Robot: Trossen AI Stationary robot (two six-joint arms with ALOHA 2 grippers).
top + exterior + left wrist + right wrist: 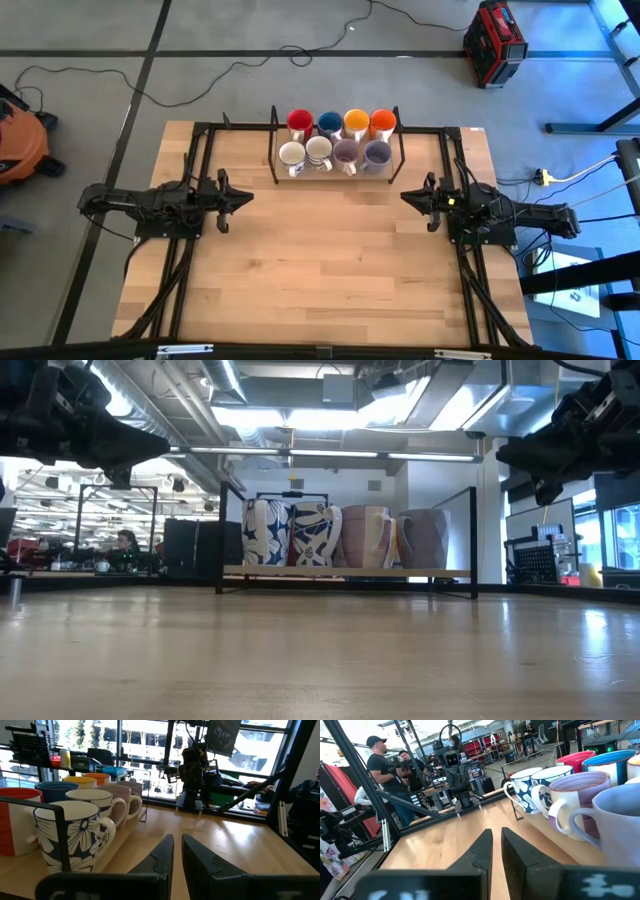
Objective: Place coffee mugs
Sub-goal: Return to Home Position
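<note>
All eight mugs are up on the rack [273, 150], upper centre of the high view, at the far edge of the table [330, 280]. Back row, left to right: red mug [298, 122], blue mug [330, 124], yellow-orange mug [356, 122], orange mug [382, 123]. Front row, tight against them: white mug [291, 156], second white mug [319, 152], purple mug [346, 153], second purple mug [376, 154]. Two neat lines of four.

In the low view the front four fill the middle of the frame, upright and side by side on the rack's board. Both white ones carry a dark flower print. The wrist views show the front-row handles sticking out toward the open table.

The left gripper [245, 197] sits mid-left in the high view, over the table's left side. It points in toward the centre, well apart from the rack. Its wrist view shows the fingers drawn together with only a thin slit between them, and nothing held.

The right gripper [405, 196] mirrors it mid-right, facing inward, fingers likewise closed up on nothing. In the low view both arms hang in the upper corners, well above the wood.

A red case [495, 42] lies on the floor, upper right of the high view. A person in a cap [380, 762] stands at the upper left of the right wrist view.
</note>
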